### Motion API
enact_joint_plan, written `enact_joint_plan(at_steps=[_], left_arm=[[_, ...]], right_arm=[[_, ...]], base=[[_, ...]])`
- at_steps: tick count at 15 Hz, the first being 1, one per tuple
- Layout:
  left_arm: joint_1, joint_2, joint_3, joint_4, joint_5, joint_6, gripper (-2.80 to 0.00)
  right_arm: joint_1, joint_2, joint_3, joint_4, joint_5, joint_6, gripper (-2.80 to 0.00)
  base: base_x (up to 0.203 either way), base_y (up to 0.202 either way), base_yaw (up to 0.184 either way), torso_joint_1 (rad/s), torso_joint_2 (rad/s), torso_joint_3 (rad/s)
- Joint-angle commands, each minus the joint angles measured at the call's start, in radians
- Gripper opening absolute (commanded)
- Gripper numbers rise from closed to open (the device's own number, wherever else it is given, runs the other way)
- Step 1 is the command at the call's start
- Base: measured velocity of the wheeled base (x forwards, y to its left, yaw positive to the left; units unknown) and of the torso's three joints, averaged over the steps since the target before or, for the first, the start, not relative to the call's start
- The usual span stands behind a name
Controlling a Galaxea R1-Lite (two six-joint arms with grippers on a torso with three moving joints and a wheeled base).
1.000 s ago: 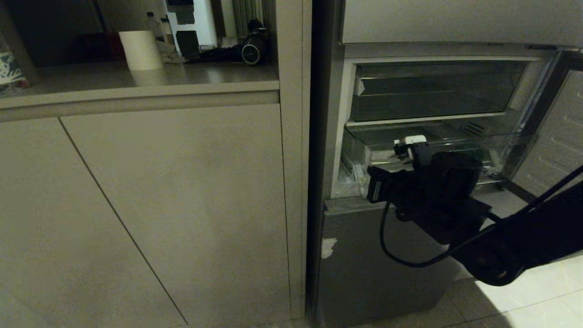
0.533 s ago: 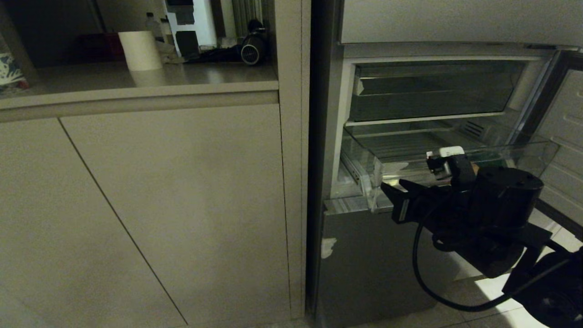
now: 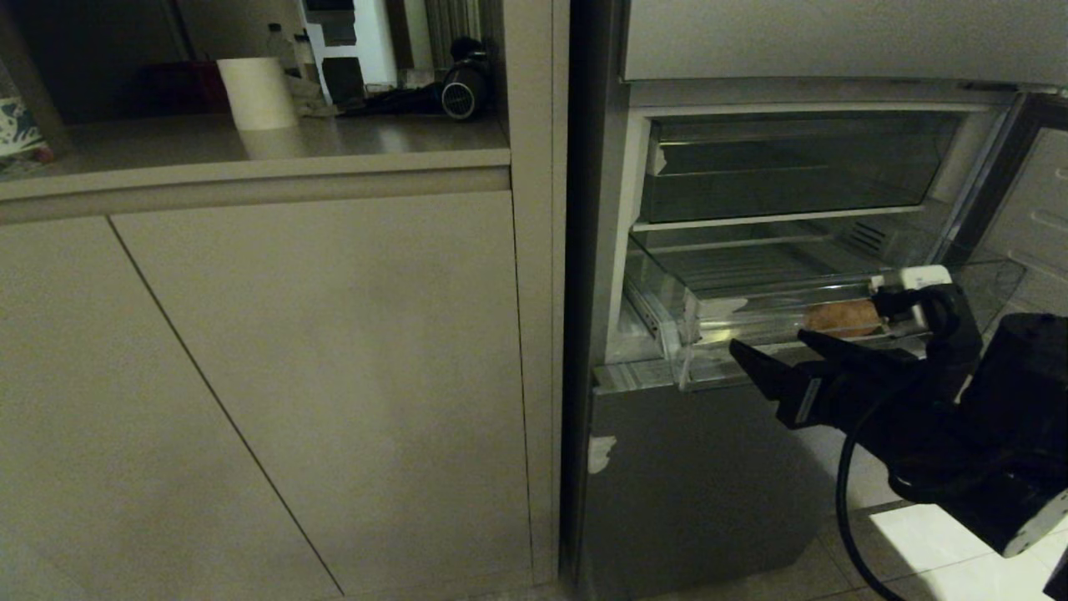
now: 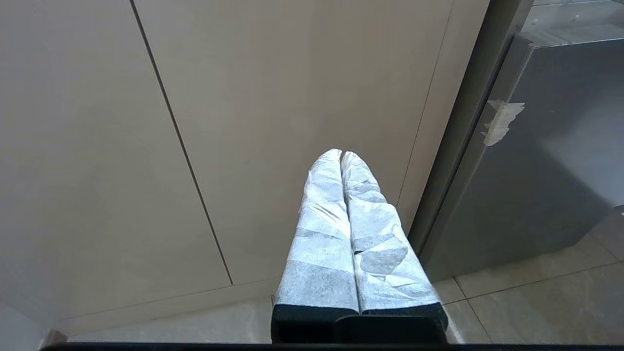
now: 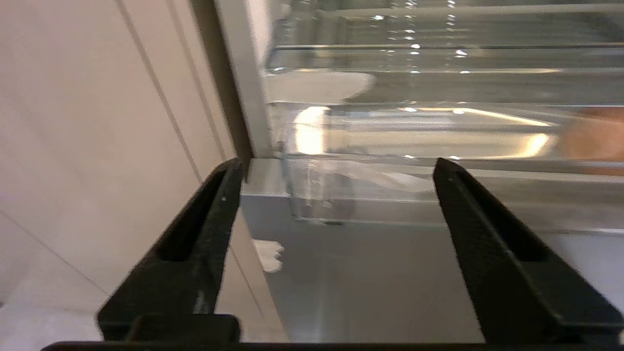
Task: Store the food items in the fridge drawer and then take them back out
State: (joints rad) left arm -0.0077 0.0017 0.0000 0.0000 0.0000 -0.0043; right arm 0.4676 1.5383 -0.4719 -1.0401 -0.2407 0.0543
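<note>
While my right end effector (image 3: 788, 367) hangs with its jaws apart just outside the wide clear-plastic fridge drawer (image 3: 709, 334), the flat orange-brown food piece (image 3: 841, 317) lies inside. I should clear the slanted lip, then descend squarely over it.

The room is dim. A beige cabinet (image 3: 275, 376) with flat doors stands under a counter (image 3: 250, 146) that carries a white paper roll (image 3: 257, 92). On the tiled floor (image 3: 943, 551) lies a bright patch of light.
</note>
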Motion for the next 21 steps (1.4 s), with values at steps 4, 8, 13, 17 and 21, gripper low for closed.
enact_joint_plan(at_steps=[4,8,13,17,21], left_arm=[[0.000,0.001,0.000,0.000,0.000,0.000,-2.80],[0.000,0.001,0.000,0.000,0.000,0.000,-2.80],[0.000,0.001,0.000,0.000,0.000,0.000,-2.80],[0.000,0.001,0.000,0.000,0.000,0.000,-2.80],[0.000,0.001,-0.001,0.000,0.000,0.000,-2.80]], right_arm=[[-0.159,-0.102,-0.316,0.401,0.020,0.001,0.00],[-0.234,-0.005,-0.531,0.628,0.052,-0.001,0.00],[-0.309,0.074,-0.651,0.806,0.110,-0.022,0.00],[-0.357,0.152,-0.760,0.839,0.118,-0.026,0.00],[-0.381,0.226,-0.929,0.996,0.125,-0.051,0.00]], base=[[0.000,0.000,0.000,0.000,0.00,0.000],[0.000,0.000,0.000,0.000,0.00,0.000],[0.000,0.000,0.000,0.000,0.00,0.000],[0.000,0.000,0.000,0.000,0.00,0.000],[0.000,0.000,0.000,0.000,0.00,0.000]])
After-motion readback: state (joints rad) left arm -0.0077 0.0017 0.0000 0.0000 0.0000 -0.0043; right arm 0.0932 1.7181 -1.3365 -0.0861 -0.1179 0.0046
